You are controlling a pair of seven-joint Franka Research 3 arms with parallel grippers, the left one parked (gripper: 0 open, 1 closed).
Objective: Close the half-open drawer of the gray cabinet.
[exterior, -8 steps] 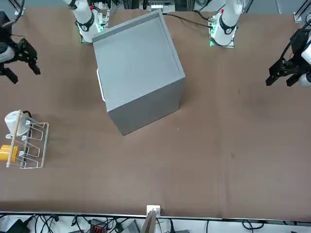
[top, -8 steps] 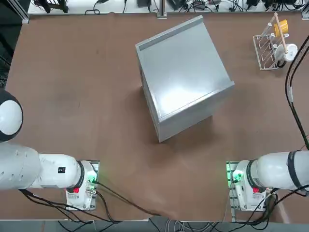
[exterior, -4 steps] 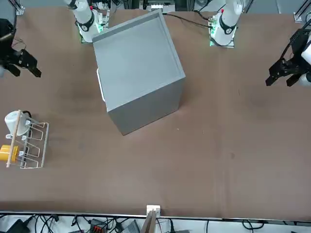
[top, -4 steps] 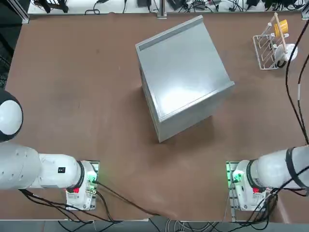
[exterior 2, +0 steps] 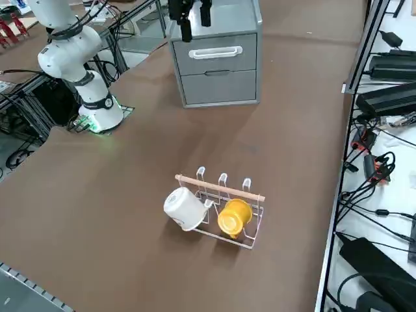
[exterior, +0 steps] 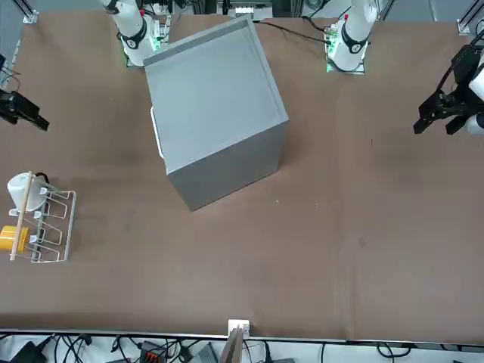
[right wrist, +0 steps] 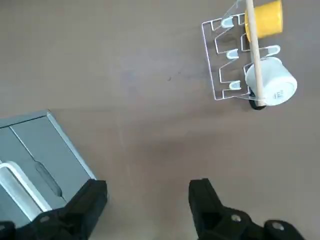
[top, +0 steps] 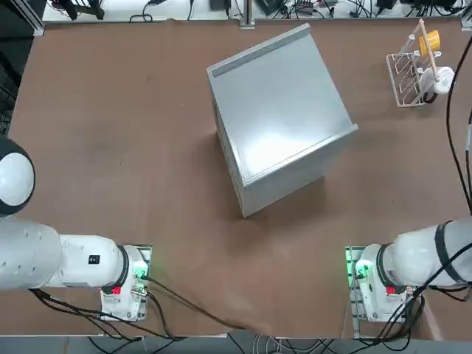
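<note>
The right gripper (right wrist: 148, 200) hangs raised, jaws spread apart.

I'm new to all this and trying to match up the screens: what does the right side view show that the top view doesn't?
Only the side view shows the cabinet's front: an upper drawer with a white handle, a lower drawer, and the right tool hanging open above them. Only the top view shows the cabinet's flat top with its raised lip, and the parked left arm. Both show the wire rack with its white cup and yellow cup.

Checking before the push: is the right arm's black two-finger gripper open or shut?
Open: the right gripper has its fingers apart, empty, near the large boxy gray cabinet.
</note>
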